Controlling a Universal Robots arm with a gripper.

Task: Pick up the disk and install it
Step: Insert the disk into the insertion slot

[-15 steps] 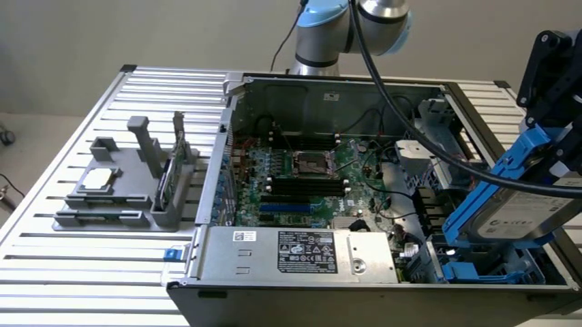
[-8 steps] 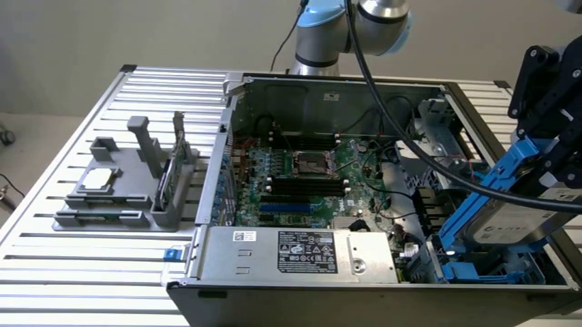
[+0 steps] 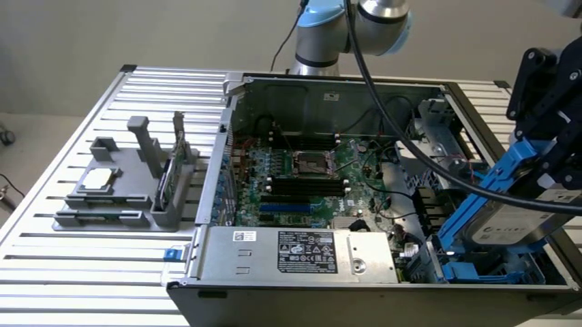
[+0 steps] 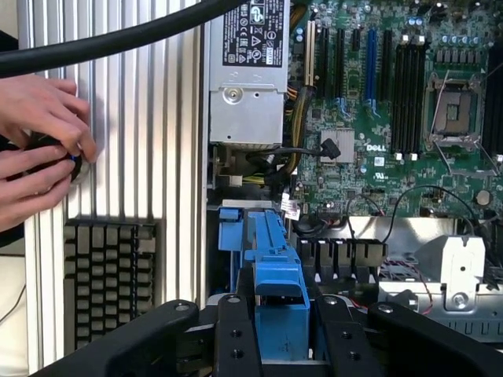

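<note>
1. One disk (image 3: 514,221), silver with blue rails, hangs tilted just above the blue drive bay (image 3: 465,272) at the exterior view's right end of the open computer case (image 3: 364,308).
2. Gripper (image 4: 284,342) is clamped on the disk's rail.
3. Pickup looks done. Installing is in hand, and seating likely calls for levelling the disk with the bay.
4. Wrist view adds a person's hands (image 4: 39,149) near a keyboard (image 4: 102,275), outside the case.
</note>
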